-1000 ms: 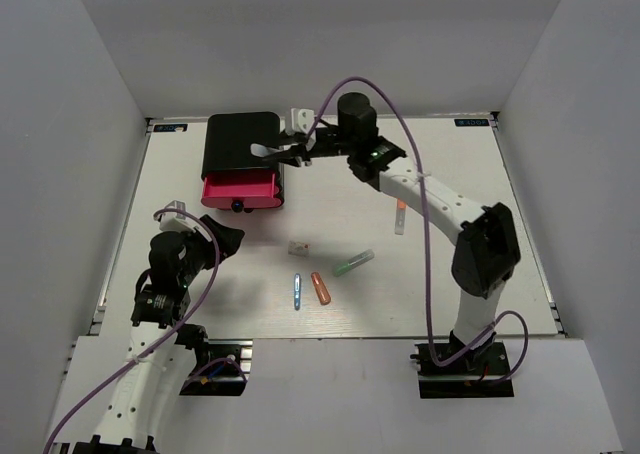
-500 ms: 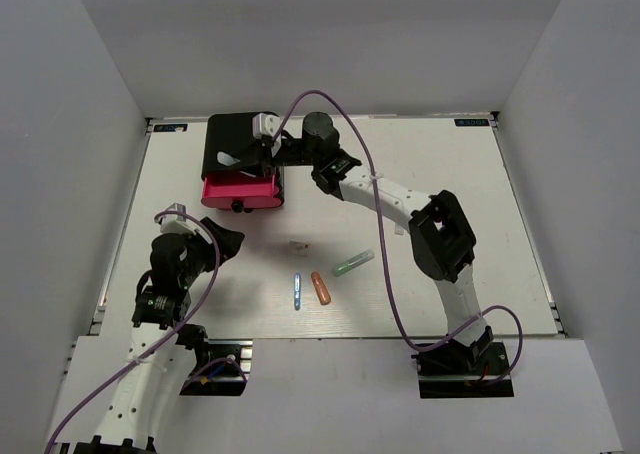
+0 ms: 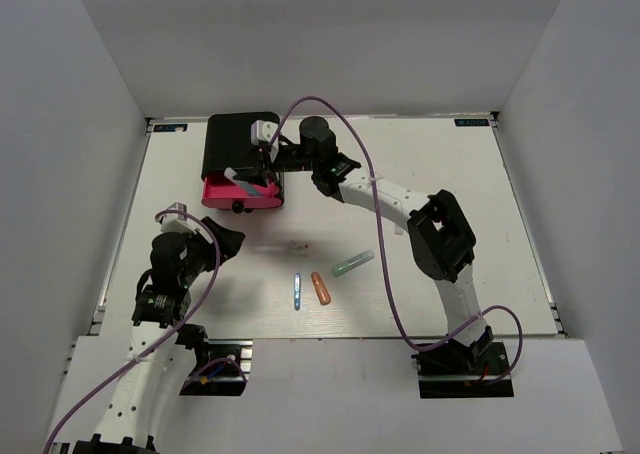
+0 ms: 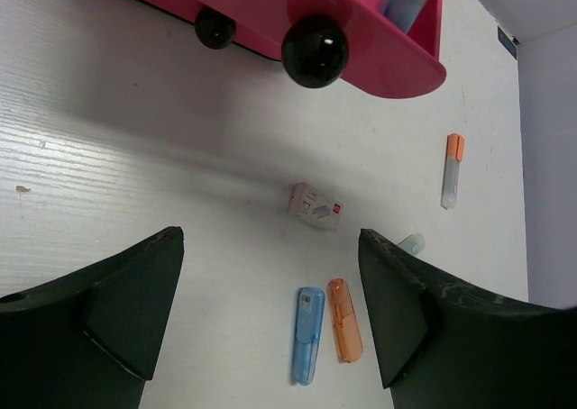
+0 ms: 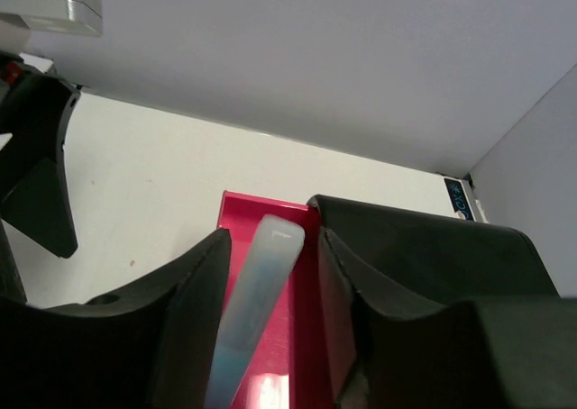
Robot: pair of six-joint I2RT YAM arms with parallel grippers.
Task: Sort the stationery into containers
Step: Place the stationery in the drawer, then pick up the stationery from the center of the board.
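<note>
Reaching over the open pink drawer [image 3: 240,189], our right fingers [image 5: 270,274] let go of a clear marker [image 5: 252,310]; left fingers [image 4: 270,310] hover spread, empty.

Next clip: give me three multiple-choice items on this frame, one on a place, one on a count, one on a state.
1. Where is the right end effector?
A. over the open pink drawer
B. beside the white eraser block
C. at the table's near edge

2. How many black round knobs does the left wrist view show?
A. one
B. two
C. four

3. The left end effector is:
A. shut on a pen
B. open, holding nothing
C. out of view

A: its fingers overlap the drawer.
B: two knobs appear.
B: its fingers stand apart around bare table.
</note>
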